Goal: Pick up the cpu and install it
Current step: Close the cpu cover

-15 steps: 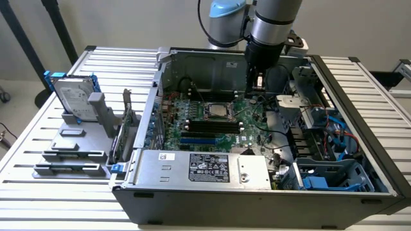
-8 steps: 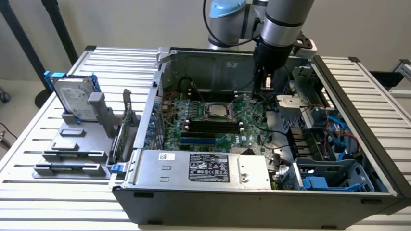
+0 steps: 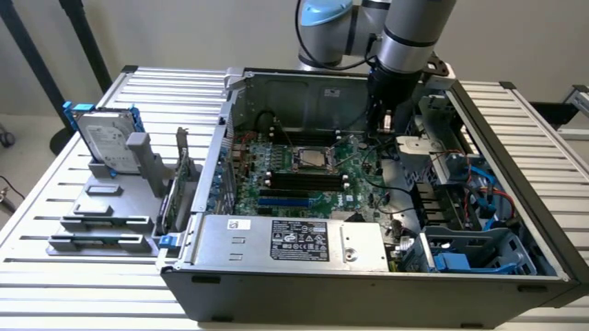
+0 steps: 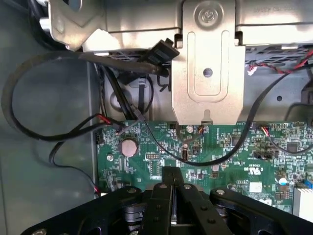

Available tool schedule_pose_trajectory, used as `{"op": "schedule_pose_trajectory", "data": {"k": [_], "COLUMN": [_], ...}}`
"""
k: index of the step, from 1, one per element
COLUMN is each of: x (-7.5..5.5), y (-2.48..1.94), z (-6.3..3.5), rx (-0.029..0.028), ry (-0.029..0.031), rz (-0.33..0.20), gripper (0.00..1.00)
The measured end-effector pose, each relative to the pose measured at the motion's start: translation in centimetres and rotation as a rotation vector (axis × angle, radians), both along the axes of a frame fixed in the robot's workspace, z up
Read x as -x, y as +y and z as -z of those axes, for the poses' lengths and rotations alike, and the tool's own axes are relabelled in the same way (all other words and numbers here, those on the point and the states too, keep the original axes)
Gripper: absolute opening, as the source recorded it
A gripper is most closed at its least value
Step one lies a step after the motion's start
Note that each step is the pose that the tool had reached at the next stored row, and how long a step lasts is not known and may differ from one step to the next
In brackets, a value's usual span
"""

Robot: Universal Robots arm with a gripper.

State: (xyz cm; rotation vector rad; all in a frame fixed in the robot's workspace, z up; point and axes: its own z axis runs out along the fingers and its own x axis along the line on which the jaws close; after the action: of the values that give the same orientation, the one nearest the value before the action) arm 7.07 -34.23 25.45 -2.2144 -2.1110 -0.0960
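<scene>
The cpu (image 3: 310, 160) appears as a silvery square with a darker rim, lying in the socket at the middle of the motherboard (image 3: 354, 157). The board sits inside the open case (image 3: 368, 296) on the tabletop (image 3: 55, 289). Judging by that, the pick-up and the placing look done. Whether the chip is fully seated, or the socket latched over it, I cannot tell.

The gripper (image 3: 387, 125) hangs in the upper right of the case in the exterior view, well apart from the cpu. In the wrist view the gripper (image 4: 171, 172) has its fingers (image 4: 161, 205) pressed together with nothing between them, over the green board.

In the lower middle of the exterior view, the power supply (image 3: 359, 241) bears a black-and-white label (image 3: 299, 240) with rows of marks, too small to read. A small white sticker (image 3: 241, 224) sits beside it. The hard drive (image 3: 106, 141) at the exterior view's left carries a label, also unreadable. In the wrist view a metal bracket (image 4: 208, 73) shows an embossed round emblem, and the board's white print is too fine to read.
</scene>
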Motion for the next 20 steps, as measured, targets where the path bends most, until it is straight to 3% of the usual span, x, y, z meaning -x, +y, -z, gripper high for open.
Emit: {"op": "schedule_pose_trajectory", "data": {"k": [7,8,9,10,11,16,17,18,20], "x": [0.0,0.0,0.0,0.0,0.1,0.1,0.2,0.3,0.6], "y": [0.15,0.16,0.16,0.15,0.16,0.16,0.16,0.16,0.16], "z": [1.23,1.33,1.36,1.36,1.37,1.38,1.37,1.37,1.37], "rx": [-0.0001,-0.0002,0.0,0.0001,-0.0001,-0.0001,-0.0001,0.0001,0.0001], "ry": [0.0003,0.0014,0.0065,0.0171,0.0333,0.1239,0.1377,0.1479,0.1645], "rz": [0.0,0.0,0.0,0.0,0.0,0.0,0.0,0.0,0.0], "gripper": [0.11,0.11,0.11,0.11,0.11,0.11,0.11,0.11,0.11]}}
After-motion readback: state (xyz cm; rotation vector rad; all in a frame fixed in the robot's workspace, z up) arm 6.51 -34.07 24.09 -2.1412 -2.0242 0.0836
